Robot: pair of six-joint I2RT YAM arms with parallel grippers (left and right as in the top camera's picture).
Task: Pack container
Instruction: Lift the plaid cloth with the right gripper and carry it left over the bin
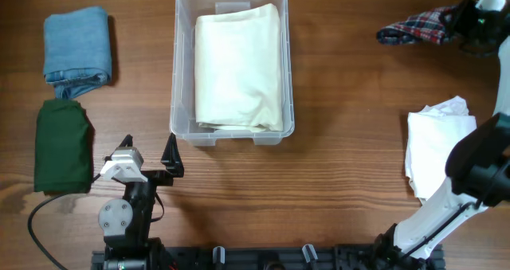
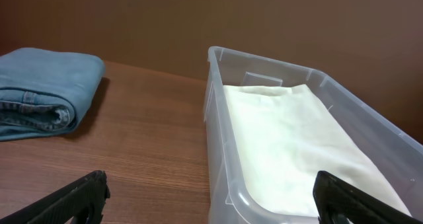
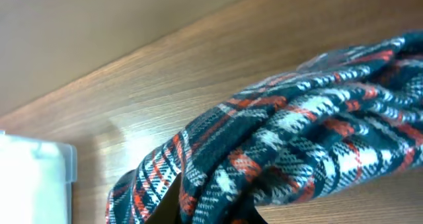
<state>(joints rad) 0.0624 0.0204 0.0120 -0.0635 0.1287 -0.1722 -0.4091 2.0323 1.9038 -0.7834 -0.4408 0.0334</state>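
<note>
Overhead, the container point(image 1: 177, 79) stands at the far middle of the wooden table point(image 1: 335, 182), upright, its long sides running away from the robot. A folded cream cloth point(image 1: 239, 63) lies flat inside it and covers nearly the whole floor; the left wrist view shows the cloth sitting well below the thick rim.

Left side: the left gripper point(image 1: 149, 146) is released, with its jaws spread as wide as they go. It hovers above the near side of the table, just beside the container's near left corner and apart from it, holding nothing. In its wrist view the two black fingertips point(image 2: 79, 194) frame that corner. Folded blue jeans point(image 1: 77, 47) rest at the far left of the table, and a folded dark green garment point(image 1: 62, 146) lies just nearer the robot, its far edge meeting the jeans.

Right side: the right gripper point(image 1: 458, 23) is at the far right edge of the table, well apart from the container, and is clenched on a plaid cloth point(image 1: 414, 27) of red, navy and white. The cloth trails from the jaws toward the container without reaching it. The right wrist view shows it bunched in folds over the dark fingers; whether its tail touches the wood cannot be told. A crumpled white garment point(image 1: 434, 138) lies on the table on the right, partly under the right arm.
</note>
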